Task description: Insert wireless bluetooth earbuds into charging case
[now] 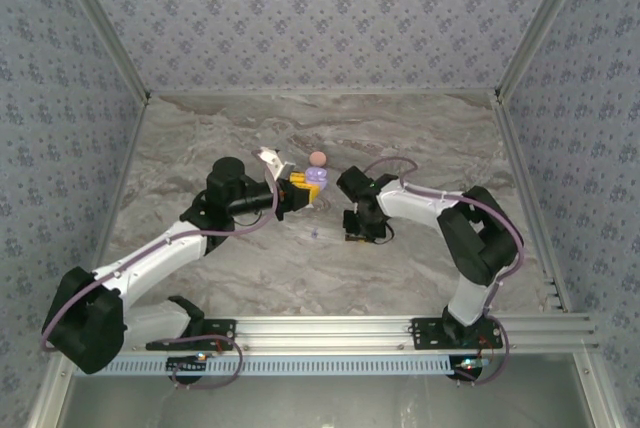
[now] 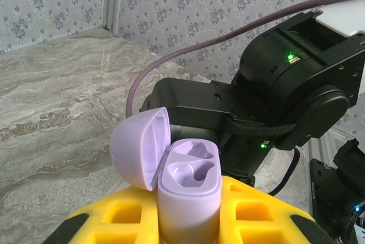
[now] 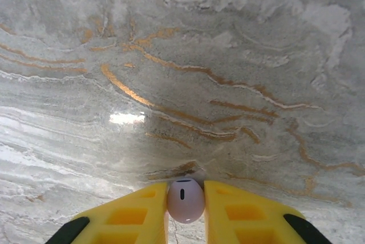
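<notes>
**Case held open, earbud pinched for the drop-in**

Gripping the charging case (image 2: pixel 188 190) in the left claw (image 2: pixel 188 224), drawn narrow onto the lower body between the yellow fingers (image 2: pixel 256 210), well below the hinge. Leaves the lid (image 2: pixel 140 153) free that way: tipped back to the claw's left and standing open. Bares both moulded sockets, facing up and away from the claw, both apparently empty. Serves, by the look of it, as a raised, steady target, not a loose case lying on the bench (image 3: pixel 182 56) and sliding at the first push.

Pinching one earbud (image 3: pixel 185 201) in the right claw (image 3: pixel 185 194), closed on it from both sides at the very fingertips, small dark slot turned toward the wrist. Grips that far out probably to seat the bud in a socket without fouling the rim. Points down at the bench just beyond the claw; cannot tell whether lifted or touching.

From above, puts the right claw (image 1: pixel 362 231) to the right of the left claw (image 1: pixel 298 190), near but apart.

Calls next, in all likelihood, for carrying the bud across and matching its shape to a socket. Risks a slip: tiny, smooth, held only at the tips.
</notes>
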Tool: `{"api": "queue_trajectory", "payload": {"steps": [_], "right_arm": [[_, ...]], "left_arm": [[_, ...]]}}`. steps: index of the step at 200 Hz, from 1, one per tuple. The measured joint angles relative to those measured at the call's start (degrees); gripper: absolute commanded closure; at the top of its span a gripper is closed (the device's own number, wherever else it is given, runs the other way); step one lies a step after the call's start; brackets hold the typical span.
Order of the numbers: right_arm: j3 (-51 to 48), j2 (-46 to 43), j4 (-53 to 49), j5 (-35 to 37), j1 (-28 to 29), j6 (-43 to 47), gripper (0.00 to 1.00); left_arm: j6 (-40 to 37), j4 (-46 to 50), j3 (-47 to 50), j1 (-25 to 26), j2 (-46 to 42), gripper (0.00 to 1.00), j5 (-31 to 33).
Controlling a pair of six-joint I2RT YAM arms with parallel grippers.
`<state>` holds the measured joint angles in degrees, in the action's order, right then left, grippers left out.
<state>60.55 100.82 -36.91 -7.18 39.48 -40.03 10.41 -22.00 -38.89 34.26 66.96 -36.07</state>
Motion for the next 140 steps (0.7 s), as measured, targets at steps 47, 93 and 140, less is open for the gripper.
{"api": "queue_trajectory", "payload": {"steps": [47, 93, 140], "right_arm": [[6.47, 4.59, -1.79, 1.14, -1.64, 9.46, 0.79], [18.43, 13.11, -5.38, 1.75, -3.04, 23.12, 0.75], [22.38, 15.54, -8.79, 2.51, -2.95, 28.30, 0.60]], "left_arm": [[-0.31, 0.90, 0.13, 0.00, -0.35, 0.79, 0.46], [-0.31, 1.05, 0.72, 0.00, -0.79, 0.79, 1.05], [-0.33, 1.25, 0.85, 0.00, -0.96, 0.79, 1.16]]}}
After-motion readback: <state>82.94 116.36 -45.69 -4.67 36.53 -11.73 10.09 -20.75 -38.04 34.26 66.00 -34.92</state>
